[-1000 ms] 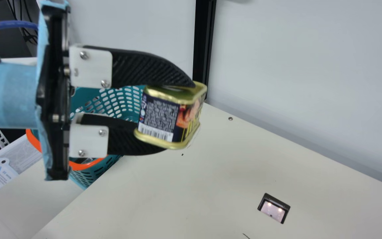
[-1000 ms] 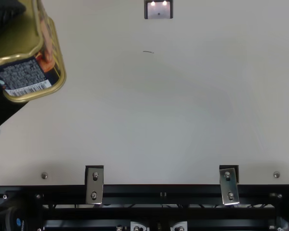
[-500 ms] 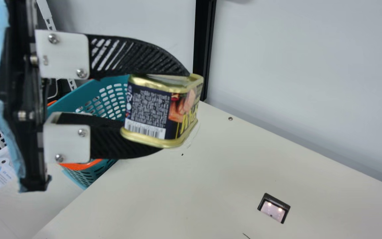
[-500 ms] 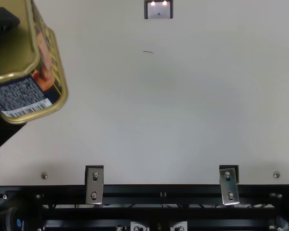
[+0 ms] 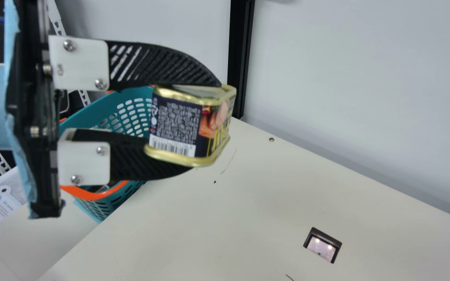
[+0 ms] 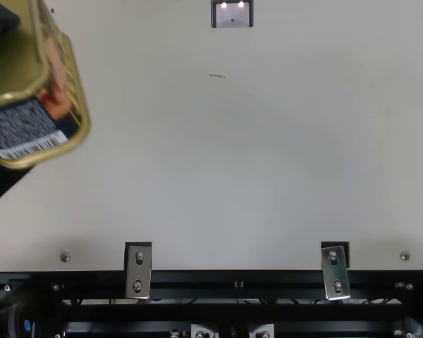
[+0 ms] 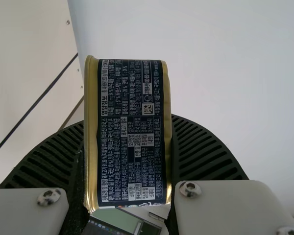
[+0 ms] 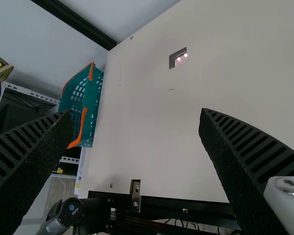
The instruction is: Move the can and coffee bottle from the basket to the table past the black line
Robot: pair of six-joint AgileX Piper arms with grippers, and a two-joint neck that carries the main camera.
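Observation:
My left gripper (image 5: 190, 127) is shut on the dark-blue can (image 5: 176, 127) with gold rims, held in the air in front of the basket (image 5: 127, 113). In the top view the can (image 6: 28, 127) is at the upper left corner. The left wrist view shows the can (image 7: 132, 132) clamped between both fingers of the left gripper (image 7: 127, 161). My right gripper (image 8: 137, 117) stands open with nothing between its fingers. Beyond it are the teal basket (image 8: 90, 107) with orange handles and part of the can (image 8: 0, 66). The basket's contents are mostly hidden.
The cream table (image 5: 225, 226) has a small rectangular cut-out (image 5: 322, 246) and a few screws. A white wall rises behind it, with a black upright post (image 5: 240, 58). In the left wrist view a black line (image 7: 34, 105) crosses a pale surface.
Over the last second my left gripper moved left in the main view, carrying the can, then shifted slightly up. More of the basket came into sight.

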